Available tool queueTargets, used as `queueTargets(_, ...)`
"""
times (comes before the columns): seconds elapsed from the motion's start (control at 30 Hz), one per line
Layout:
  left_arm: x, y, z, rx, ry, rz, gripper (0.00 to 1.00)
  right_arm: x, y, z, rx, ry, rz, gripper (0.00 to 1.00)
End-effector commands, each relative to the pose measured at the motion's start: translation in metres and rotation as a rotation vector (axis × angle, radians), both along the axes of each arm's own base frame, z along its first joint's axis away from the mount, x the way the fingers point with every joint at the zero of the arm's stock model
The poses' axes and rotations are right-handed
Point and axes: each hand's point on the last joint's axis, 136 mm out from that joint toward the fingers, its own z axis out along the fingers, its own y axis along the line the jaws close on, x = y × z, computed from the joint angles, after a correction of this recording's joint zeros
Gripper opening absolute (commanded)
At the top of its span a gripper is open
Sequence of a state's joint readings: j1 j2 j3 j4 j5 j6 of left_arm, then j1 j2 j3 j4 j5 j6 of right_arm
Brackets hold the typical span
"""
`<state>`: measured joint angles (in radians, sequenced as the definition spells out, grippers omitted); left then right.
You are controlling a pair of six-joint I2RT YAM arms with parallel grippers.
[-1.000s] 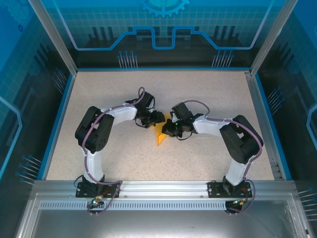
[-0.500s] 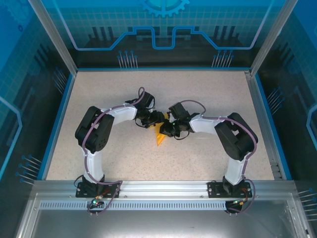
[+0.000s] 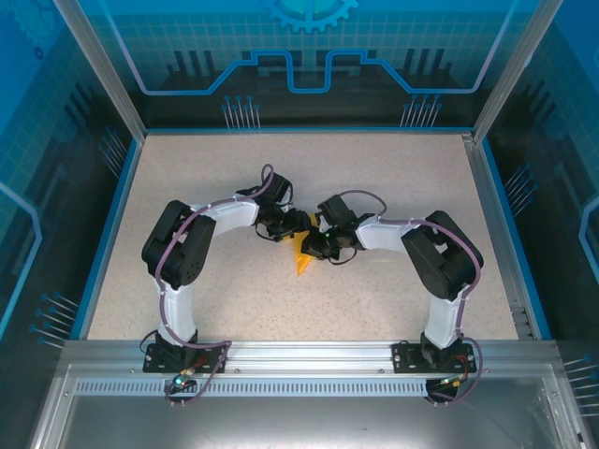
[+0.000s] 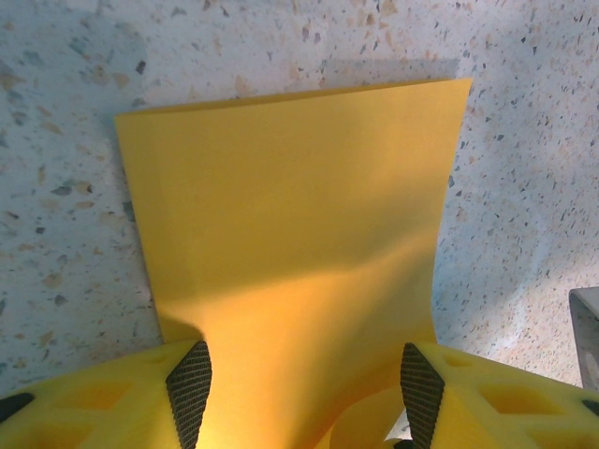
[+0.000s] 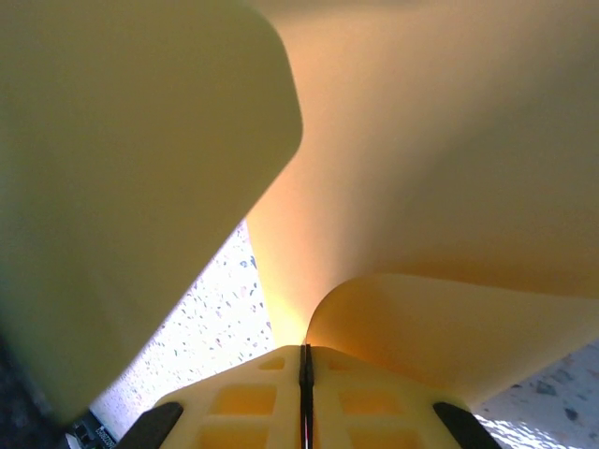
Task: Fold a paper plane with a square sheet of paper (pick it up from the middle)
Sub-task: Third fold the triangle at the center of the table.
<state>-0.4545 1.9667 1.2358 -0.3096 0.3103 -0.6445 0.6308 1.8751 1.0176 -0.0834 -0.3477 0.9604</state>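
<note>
My right gripper pinches the folded paper tight at frame centre, while my left gripper straddles it with jaws spread apart.

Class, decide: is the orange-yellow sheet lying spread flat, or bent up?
Bent up: the sheet rises off the table inside the open left gripper and curls from the shut right gripper.

The white-and-black left arm and right arm bend inward, wrists nearly meeting, left jaws parted, right jaws pinched on thin orange-yellow paper.
</note>
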Motion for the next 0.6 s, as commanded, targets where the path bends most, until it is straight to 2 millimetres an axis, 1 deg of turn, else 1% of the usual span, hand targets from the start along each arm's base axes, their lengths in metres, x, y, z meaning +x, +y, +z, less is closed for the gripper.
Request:
queueTargets(0.0,-0.0087,0.003,-0.0124,0.024,0.046,-0.024,0.6,0.0041,0.0076,-0.0002,-0.004,-0.021,0.006,0.1)
queueTargets(0.57,-0.0101,0.0027,-0.0128,0.019,0.05,-0.026,0.6,0.0068,0.0087,-0.0039,-0.01,-0.024,0.015,0.1)
